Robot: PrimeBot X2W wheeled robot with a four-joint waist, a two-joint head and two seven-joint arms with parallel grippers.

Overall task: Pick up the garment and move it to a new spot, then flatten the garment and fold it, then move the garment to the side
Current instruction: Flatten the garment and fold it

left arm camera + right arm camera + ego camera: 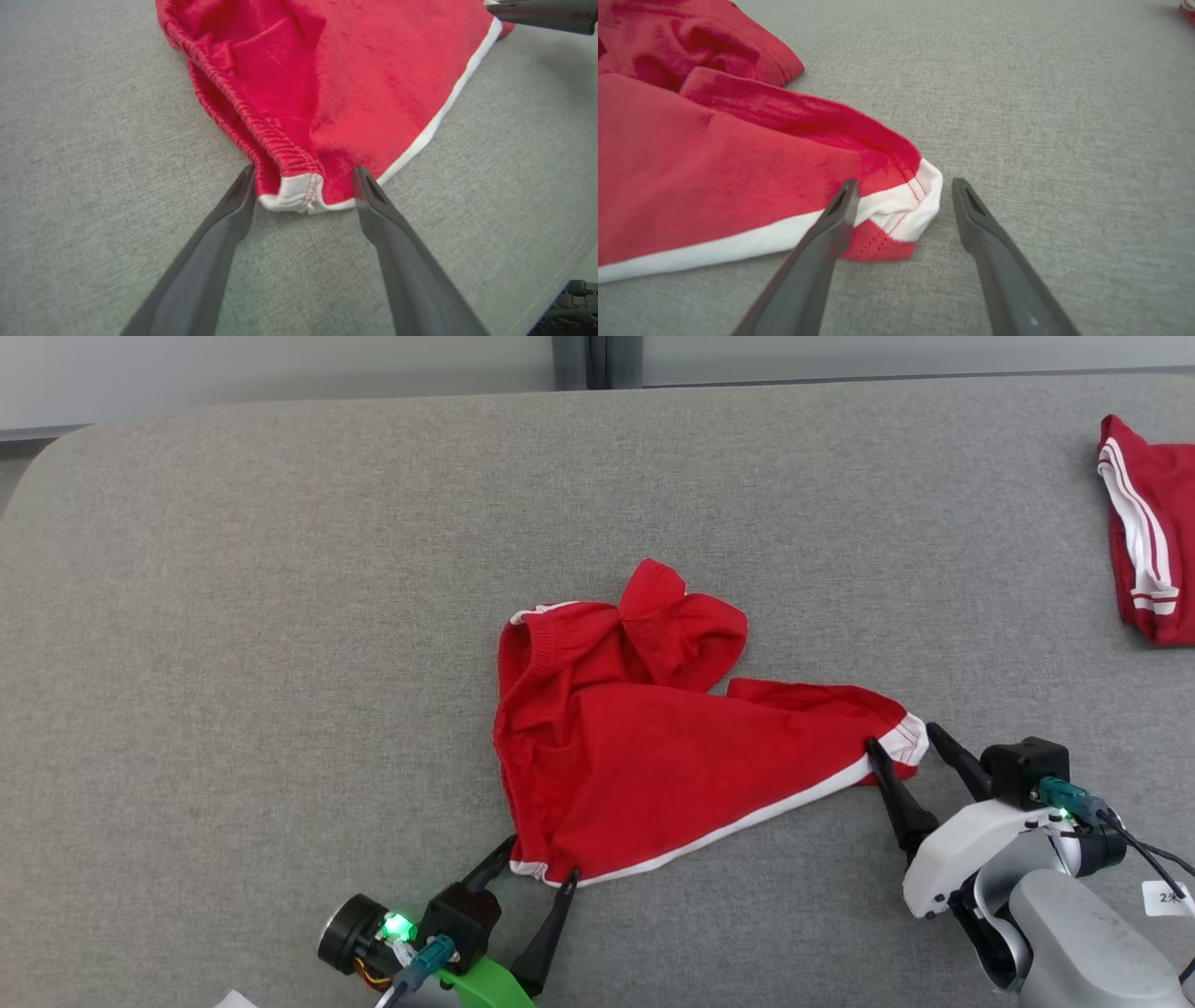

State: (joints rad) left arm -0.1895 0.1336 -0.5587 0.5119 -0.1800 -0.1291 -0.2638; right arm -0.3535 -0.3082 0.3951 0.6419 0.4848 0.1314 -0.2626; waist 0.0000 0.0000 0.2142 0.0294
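Note:
The garment (635, 756) is a pair of red shorts with white trim, lying crumpled on the grey padded table (280, 616). My left gripper (541, 860) is open at the near left corner of the garment (327, 93), with the white-edged waistband corner between its fingers. My right gripper (898, 734) is open at the right corner, where the garment (738, 177) ends in a white hem; its left finger rests over that hem and the right finger stands on bare table. In the left wrist view, the right gripper's finger (542, 14) shows at the top right.
A second red garment with white stripes (1153, 523) lies at the table's far right edge. The table's far edge meets a pale wall. Grey surface stretches wide to the left and behind the shorts.

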